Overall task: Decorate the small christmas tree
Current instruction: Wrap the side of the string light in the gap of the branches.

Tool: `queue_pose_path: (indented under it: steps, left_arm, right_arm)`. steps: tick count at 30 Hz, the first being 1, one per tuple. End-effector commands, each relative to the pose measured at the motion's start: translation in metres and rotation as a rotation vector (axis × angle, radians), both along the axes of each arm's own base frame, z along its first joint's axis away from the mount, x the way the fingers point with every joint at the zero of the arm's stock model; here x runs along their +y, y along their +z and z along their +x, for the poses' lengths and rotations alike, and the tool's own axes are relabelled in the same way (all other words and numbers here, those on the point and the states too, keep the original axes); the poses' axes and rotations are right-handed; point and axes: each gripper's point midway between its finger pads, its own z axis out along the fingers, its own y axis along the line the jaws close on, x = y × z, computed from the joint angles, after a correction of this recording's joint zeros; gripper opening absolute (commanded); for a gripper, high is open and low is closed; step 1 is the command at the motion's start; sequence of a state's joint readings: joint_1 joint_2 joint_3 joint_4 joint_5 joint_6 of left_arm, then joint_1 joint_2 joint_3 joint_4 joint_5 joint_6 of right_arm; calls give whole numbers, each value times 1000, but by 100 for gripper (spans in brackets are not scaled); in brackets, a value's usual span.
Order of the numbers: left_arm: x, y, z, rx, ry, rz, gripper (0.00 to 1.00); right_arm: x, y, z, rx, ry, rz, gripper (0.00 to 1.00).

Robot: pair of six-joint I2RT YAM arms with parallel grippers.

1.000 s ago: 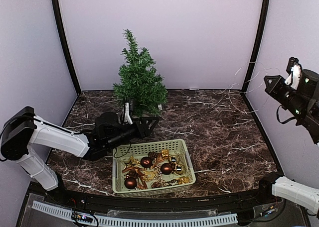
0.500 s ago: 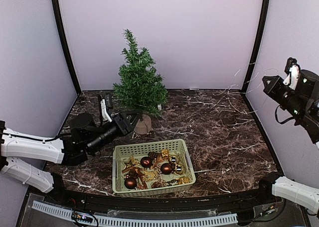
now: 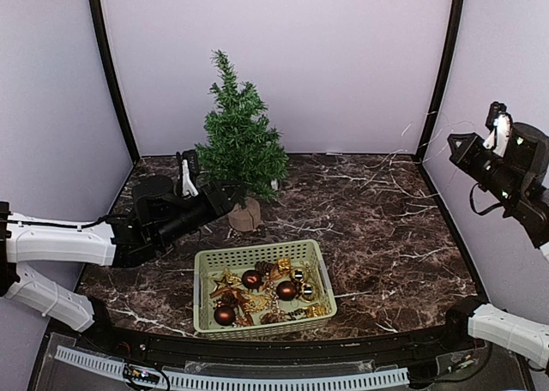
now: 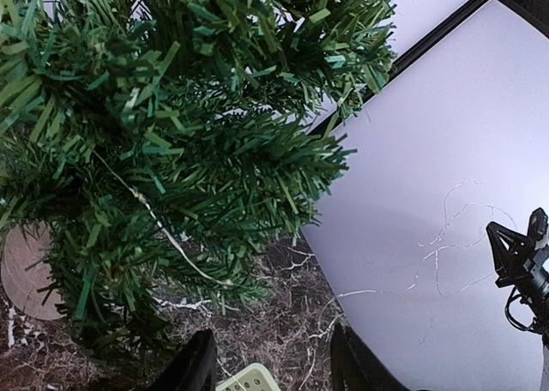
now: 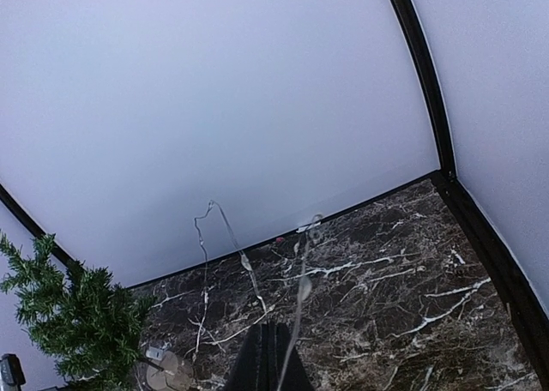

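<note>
Top external: small christmas tree (image 3: 240, 142) upright at rear of desk (image 3: 377, 219), behind basket (image 3: 257, 255); open room to their right. Left gripper (image 4: 273, 367) fingers apart, empty, under lower branches. Right gripper (image 5: 268, 333) raised near right wall, fingers together on thin wire (image 5: 249, 267)

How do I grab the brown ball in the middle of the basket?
Come straight down from above and pinch the brown ball across its round sides. The basket has walls all round and is open only at the top. A gold ornament sits right beside the ball, so a sideways reach would probably bump things.
</note>
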State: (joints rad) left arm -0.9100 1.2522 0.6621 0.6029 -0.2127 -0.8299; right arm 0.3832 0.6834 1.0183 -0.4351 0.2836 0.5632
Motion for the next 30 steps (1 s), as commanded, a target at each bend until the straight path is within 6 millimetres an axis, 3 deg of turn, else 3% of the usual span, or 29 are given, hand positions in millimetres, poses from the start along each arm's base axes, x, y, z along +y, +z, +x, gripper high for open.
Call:
queue_pose_path:
  steps: [1,12,24,30]
  left_arm:
    - [-8,12,6,5,-31,-30,48]
    - [-19,-2,22,47,-39,-45,38]
    - [-24,3,38,-1,-9,-73,29]
    - [-27,5,39,-21,-14,-77,19]
  right_arm:
    - [2,7,3,-39,6,33,0]
    - [4,5,4,-39,12,37,0]
    - [9,-25,11,22,21,55,0]
    - [7,-55,15,92,-3,48,0]
